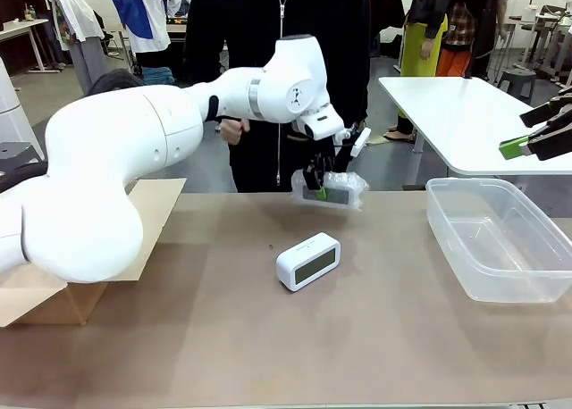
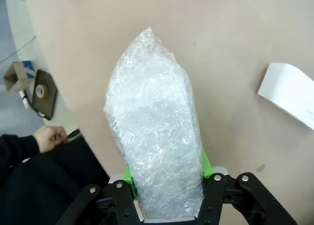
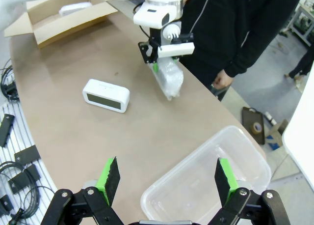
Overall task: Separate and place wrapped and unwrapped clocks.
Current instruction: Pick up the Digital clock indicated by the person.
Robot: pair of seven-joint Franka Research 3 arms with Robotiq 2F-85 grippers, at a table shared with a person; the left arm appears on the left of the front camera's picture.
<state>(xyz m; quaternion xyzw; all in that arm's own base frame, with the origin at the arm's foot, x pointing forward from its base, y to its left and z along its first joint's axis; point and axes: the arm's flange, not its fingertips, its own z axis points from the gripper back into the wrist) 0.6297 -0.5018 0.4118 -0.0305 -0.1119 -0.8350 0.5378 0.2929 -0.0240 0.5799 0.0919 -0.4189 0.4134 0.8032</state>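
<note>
My left gripper (image 1: 317, 186) is shut on a bubble-wrapped clock (image 1: 332, 190) and holds it above the far middle of the table, in front of the person. In the left wrist view the wrapped clock (image 2: 157, 136) stands between the green pads (image 2: 206, 162). The bare white clock (image 1: 308, 260) with its grey screen lies on the table just nearer than that, and it also shows as the bare clock (image 2: 289, 95) and the bare clock (image 3: 106, 95). A second wrapped bundle (image 3: 73, 9) lies in the cardboard box. My right gripper (image 3: 167, 181) is open and holds nothing, hovering above the clear bin.
A clear plastic bin (image 1: 447, 190) stands at the table's right, with nothing inside. An open cardboard box (image 1: 152, 204) sits at the left, partly behind my left arm. The person in black (image 1: 277, 34) stands at the far edge, one hand (image 2: 49, 136) near it.
</note>
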